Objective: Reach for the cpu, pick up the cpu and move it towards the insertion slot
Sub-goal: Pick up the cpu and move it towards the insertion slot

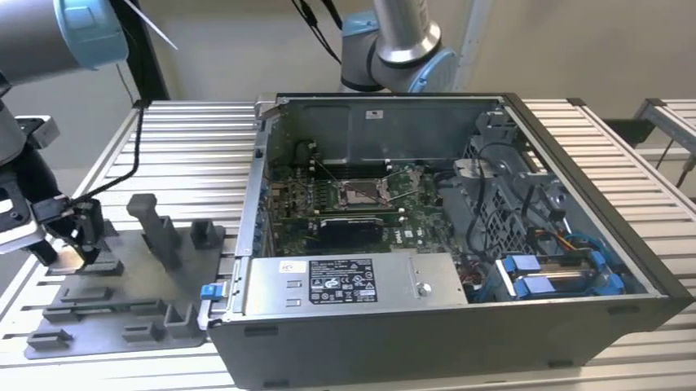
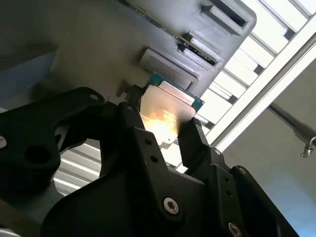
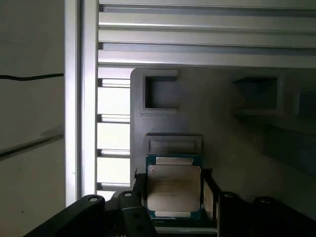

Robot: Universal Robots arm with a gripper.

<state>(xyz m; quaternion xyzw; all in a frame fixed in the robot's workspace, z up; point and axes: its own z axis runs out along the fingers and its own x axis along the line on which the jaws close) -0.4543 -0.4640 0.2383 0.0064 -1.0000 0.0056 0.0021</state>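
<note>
The cpu (image 1: 68, 259), a small square chip with a bright silvery top and a green rim, lies at the grey tray's (image 1: 120, 301) edge on the exterior view's left. My gripper (image 1: 68, 248) is down right at it. In both wrist views the cpu (image 3: 174, 193) (image 2: 165, 111) sits in the gripper (image 3: 174, 200) (image 2: 160, 126), with black gripper parts on two opposite sides of the chip. Whether it rests on the tray (image 3: 222, 123) or is lifted, I cannot tell. The insertion slot (image 1: 359, 193), a shiny metal frame on the green board, lies inside the open computer case, far from the gripper.
The open computer case (image 1: 566, 318) fills the exterior view's middle and right. A silver power-supply box (image 1: 342, 285) stands at its front, and blue drive brackets (image 1: 555, 277) at the right. Upright grey posts (image 1: 152, 228) rise from the tray beside the gripper. Everything stands on a slatted aluminium table (image 1: 185, 155).
</note>
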